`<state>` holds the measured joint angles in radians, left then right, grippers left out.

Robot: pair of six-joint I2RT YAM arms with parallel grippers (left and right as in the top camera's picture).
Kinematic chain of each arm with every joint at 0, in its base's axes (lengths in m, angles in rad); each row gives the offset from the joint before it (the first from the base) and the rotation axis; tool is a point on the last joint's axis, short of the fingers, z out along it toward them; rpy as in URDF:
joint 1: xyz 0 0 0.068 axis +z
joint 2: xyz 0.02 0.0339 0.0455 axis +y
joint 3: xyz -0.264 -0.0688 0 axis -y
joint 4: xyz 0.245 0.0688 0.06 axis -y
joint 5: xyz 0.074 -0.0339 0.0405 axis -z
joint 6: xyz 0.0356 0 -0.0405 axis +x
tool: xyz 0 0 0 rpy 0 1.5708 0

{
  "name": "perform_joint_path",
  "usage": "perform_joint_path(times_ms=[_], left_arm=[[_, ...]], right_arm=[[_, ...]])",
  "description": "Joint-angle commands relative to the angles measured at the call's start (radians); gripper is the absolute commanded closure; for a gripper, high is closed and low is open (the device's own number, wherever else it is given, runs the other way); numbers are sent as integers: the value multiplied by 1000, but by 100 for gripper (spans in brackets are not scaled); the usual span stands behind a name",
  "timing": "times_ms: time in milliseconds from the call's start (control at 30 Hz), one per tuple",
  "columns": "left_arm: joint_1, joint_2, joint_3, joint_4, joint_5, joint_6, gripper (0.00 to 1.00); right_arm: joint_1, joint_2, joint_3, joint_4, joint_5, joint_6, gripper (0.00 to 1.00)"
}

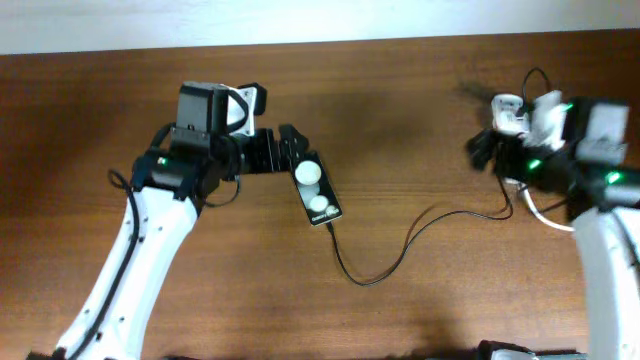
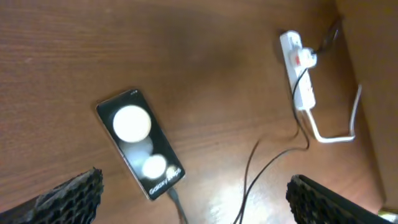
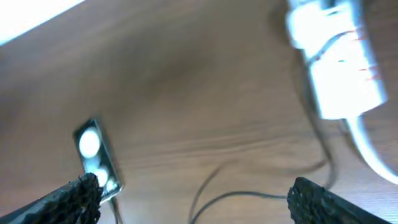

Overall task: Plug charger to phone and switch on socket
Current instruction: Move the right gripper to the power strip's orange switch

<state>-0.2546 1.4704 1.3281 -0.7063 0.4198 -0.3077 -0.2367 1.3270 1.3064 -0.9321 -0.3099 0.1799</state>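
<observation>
The phone (image 1: 316,190) lies face up on the wooden table, black with two white blobs. It also shows in the left wrist view (image 2: 140,144) and the right wrist view (image 3: 97,156). The charger's thin black cable (image 1: 400,250) is plugged into the phone's lower end (image 2: 175,198) and curves right to the socket. The white socket (image 2: 297,70) with red markings lies at the right, blurred in the right wrist view (image 3: 336,62). My left gripper (image 1: 287,158) is open and empty beside the phone's top end. My right gripper (image 1: 484,150) is open and empty above the socket, mostly hiding it from overhead.
A thick white cord (image 2: 336,137) leaves the socket's near end and bends right. The table's far edge meets a white wall (image 1: 320,20). Bare wood lies between the phone and the socket.
</observation>
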Motion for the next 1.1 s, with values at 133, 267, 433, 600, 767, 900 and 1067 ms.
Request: perform_joint_path(times_ms=[133,267,433,600,767,900,1067], left_arm=[[-33,-4,2,-73,-43,63,1],[-33,-4,2,-72,-43,63,1],[-33,-4,2,-73,-44,63,1],[-33,-4,2,-72,-85,58,1],[-33,-4,2,-72,-88,59,1],[-33,-4,2,-71,-107,58,1],[-33,-4,2,-70,-107,58,1]], right_arm=[[-224,280,225,87,4,-18,12],[-277,475,225,158,-24,-14,87],[-294,713,229,327,-158,46,96],[-293,776,237,433,-150,64,96],[-292,827,237,499,-153,117,96],[-291,831,237,507,-136,117,96],[-278,867,237,498,-135,117,96]])
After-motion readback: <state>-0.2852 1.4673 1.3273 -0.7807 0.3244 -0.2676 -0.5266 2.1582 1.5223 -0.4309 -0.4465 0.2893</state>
